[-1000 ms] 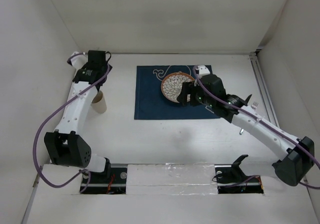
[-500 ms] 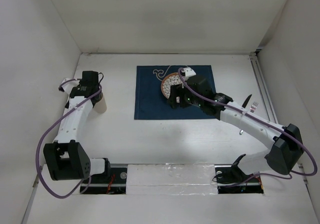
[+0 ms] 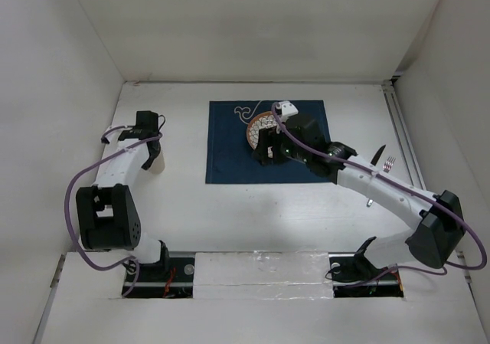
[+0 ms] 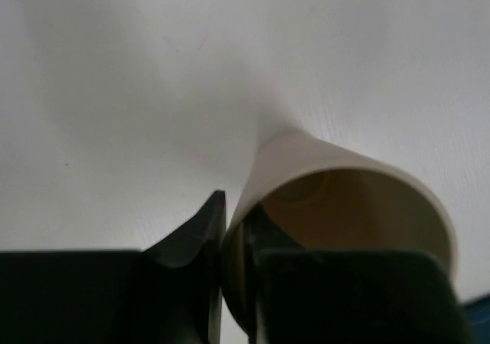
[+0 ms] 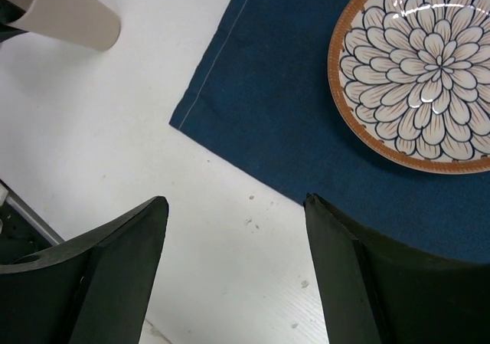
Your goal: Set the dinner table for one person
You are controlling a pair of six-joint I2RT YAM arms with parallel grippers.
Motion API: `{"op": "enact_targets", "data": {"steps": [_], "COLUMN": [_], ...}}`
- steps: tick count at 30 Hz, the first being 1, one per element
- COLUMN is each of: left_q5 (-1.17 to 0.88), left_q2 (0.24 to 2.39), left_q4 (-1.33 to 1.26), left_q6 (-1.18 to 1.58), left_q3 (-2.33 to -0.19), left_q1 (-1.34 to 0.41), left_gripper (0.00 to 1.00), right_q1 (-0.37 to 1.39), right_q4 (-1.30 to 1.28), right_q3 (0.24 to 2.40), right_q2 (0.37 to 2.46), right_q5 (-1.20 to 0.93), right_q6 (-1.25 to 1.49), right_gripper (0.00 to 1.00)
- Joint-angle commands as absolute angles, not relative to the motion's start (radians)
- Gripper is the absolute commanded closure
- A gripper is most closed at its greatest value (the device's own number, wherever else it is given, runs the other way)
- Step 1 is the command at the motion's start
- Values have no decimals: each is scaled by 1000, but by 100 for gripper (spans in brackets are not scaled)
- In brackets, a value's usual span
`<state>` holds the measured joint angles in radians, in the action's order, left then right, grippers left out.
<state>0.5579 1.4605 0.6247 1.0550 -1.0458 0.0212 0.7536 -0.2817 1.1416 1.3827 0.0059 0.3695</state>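
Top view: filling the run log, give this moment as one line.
left tool: shut on cup wall | right tool: open, empty, over placemat | plate: on placemat

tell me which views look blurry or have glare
Left wrist: soft focus throughout, the cup and the left gripper pinching its wall too near the lens and dark. Right wrist: sharp, small glare spots on the plate near its top edge; open right gripper in shade. Top external: even light, faint shadows only.

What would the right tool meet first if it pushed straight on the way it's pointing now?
The open right tool aims at bare dinner table just off the placemat edge, likely met first; plate and cup lie aside. Depth unclear.
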Motion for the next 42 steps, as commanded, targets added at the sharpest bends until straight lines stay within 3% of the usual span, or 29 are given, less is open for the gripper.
{"op": "enact_targets", "data": {"steps": [1, 6, 11, 17, 23, 36, 40, 42], "left_q5": [590, 684, 539, 575, 499, 335, 334, 334], "left_q2": [1480, 1453, 1491, 1621, 1634, 1623, 1603, 1594], "left_q4": [649, 698, 618, 686, 651, 537, 523, 514], "left_q6": [1086, 1036, 797, 778, 756, 676, 676, 667], "left_q3": [-1100, -1287, -1399, -1574, -1608, -1608, -1598, -1598], "left_q1": [-3, -179, -357, -523, -560, -560, -560, -560], "left_gripper": [100, 100, 100, 100, 100, 100, 100, 98], "right_q1": [761, 770, 779, 779, 779, 770, 770, 770], "right_q4": [-241, -267, -385, -451, -488, -460, -471, -480], "right_q3": [1207, 1308, 1538, 1707, 1736, 1776, 1813, 1834], "right_q2": [1385, 1442, 1572, 1654, 1674, 1758, 1808, 1847], "right_q5": [11, 84, 187, 291, 408, 333, 342, 351], "right_q6": [360, 351, 351, 351, 364, 403, 403, 403], "right_gripper": [22, 22, 22, 23, 24, 26, 31, 40]}}
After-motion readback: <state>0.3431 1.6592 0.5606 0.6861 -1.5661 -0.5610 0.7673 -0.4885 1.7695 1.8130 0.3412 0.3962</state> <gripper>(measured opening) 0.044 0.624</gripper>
